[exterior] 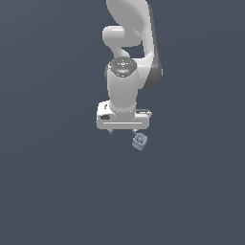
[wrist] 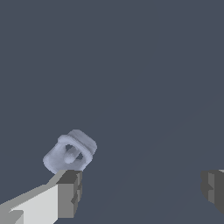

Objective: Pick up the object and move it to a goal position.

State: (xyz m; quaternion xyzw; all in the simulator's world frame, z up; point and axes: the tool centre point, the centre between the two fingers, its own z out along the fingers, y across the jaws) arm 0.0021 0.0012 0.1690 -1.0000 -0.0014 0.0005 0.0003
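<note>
A: Entry, labels first. Any writing on the arm point(exterior: 125, 57) or the object point(exterior: 139, 141)?

B: None legible in either view. The only markings are small red and green dots on the dark cap of the wrist joint in the exterior view; no letters or brand can be made out.

A: Gripper point(exterior: 123, 131) state?

B: Spread wide. In the wrist view the two grey fingertips point(wrist: 69, 192) sit far apart at opposite sides of the frame, with bare dark floor point(wrist: 144, 87) between them. Nothing is pinched.

A: Object position?

B: Exterior view: the small lavender-blue cup-like piece lies on the floor just below the gripper body, near its end toward the exterior view's right. Wrist view: the object point(wrist: 70, 152) sits just beside one fingertip, outside the gap between the fingers rather than within it. Whether it touches that fingertip cannot be told.

A: What does each view add?

B: The wrist view shows the hollow with a rounded nub inside, and that the piece is tilted. The exterior view shows the whole white arm reaching down and the gripper's wide white body, but the fingertips there are only tiny stubs.
</note>
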